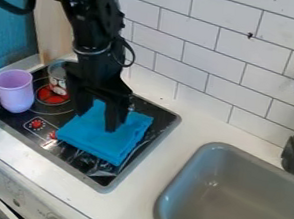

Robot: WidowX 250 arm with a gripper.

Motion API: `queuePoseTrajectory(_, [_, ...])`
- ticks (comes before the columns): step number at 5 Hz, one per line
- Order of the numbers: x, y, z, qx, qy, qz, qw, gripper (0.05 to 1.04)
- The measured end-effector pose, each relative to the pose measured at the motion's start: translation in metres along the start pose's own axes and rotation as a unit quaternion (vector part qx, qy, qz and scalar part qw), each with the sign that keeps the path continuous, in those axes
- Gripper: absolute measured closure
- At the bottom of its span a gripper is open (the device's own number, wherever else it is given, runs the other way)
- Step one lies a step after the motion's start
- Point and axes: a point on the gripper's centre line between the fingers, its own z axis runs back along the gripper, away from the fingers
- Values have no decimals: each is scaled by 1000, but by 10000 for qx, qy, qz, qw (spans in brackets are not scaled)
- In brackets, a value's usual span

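Sink (249, 204) lies at lower right; at left, gripper (95, 121), jaws wide, hangs over folded cloth (105, 140), ungrasped on stove (164, 116).

Blue cloth (105, 132): soft, matt | purple cup (15, 91): smooth plastic | stove top (104, 181): glossy black | can (58, 78): shiny metal | wall tiles (213, 54): smooth

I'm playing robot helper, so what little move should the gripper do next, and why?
I'd try gently closing the gripper. Its fingers are apart, and their tips look to be on or just above the blue cloth, so closing might pinch it. The cloth lies folded on the stove.
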Motion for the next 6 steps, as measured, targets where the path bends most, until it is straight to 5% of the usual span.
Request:
queuePoseTrajectory(4, [6,21,-42,71,874,77,9961,83])
queuePoseTrajectory(5, [4,25,-57,-126,1241,249,9919,83])
queuePoseTrajectory(6, [10,26,-64,-144,1291,290,9911,83])
